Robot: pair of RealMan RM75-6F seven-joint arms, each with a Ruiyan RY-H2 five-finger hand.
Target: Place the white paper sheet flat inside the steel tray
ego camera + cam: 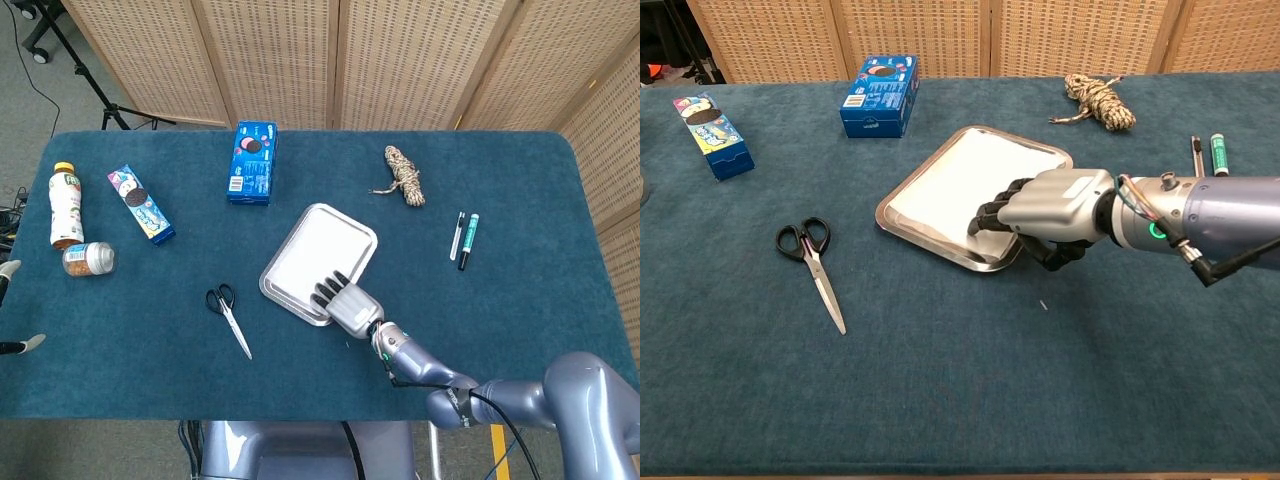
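The steel tray [266, 283] [886, 214] lies at an angle in the middle of the blue table. The white paper sheet [318, 248] [962, 178] lies flat inside it. My right hand [348, 305] [1052, 204] is over the tray's near corner, palm down. Its dark fingertips [992, 212] touch the paper near the rim, and it holds nothing. Of my left hand, only two pale fingertips [8, 270] show, spread apart at the far left edge of the head view, off the table.
Scissors [228, 315] [812, 262] lie left of the tray. A blue cookie box [251, 162] [880, 95] and a rope bundle [403, 175] [1098, 98] sit behind it. Pens [464, 238] [1205, 150] lie right. A slim box [141, 205], a bottle [66, 205] and a can [88, 259] stand far left.
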